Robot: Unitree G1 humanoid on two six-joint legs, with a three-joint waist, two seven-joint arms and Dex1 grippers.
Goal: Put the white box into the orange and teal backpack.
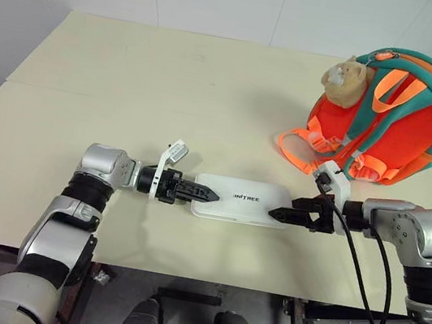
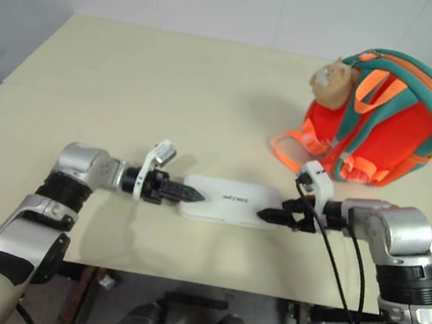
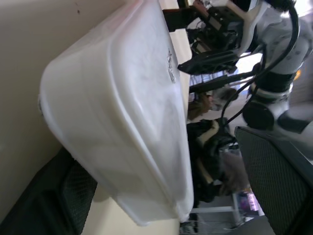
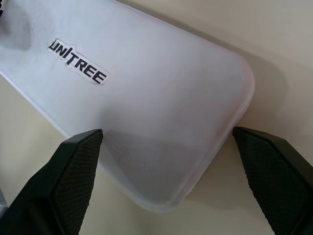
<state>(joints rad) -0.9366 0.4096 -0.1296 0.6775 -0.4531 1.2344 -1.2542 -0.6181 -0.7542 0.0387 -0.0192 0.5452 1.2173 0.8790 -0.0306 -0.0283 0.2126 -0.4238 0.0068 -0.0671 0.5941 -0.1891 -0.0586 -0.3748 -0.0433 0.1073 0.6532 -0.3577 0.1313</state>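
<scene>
White box [image 1: 241,200] lies flat on the desk [image 1: 130,83]. Left hand [image 1: 199,192] and right hand [image 1: 283,215] sit spread wide at its two short ends. Orange and teal backpack [image 1: 392,116] stands behind the right hand.

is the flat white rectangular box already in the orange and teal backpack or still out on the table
Out. The flat white rectangular box lies flat on the beige table, apart from the upright orange and teal backpack.
</scene>
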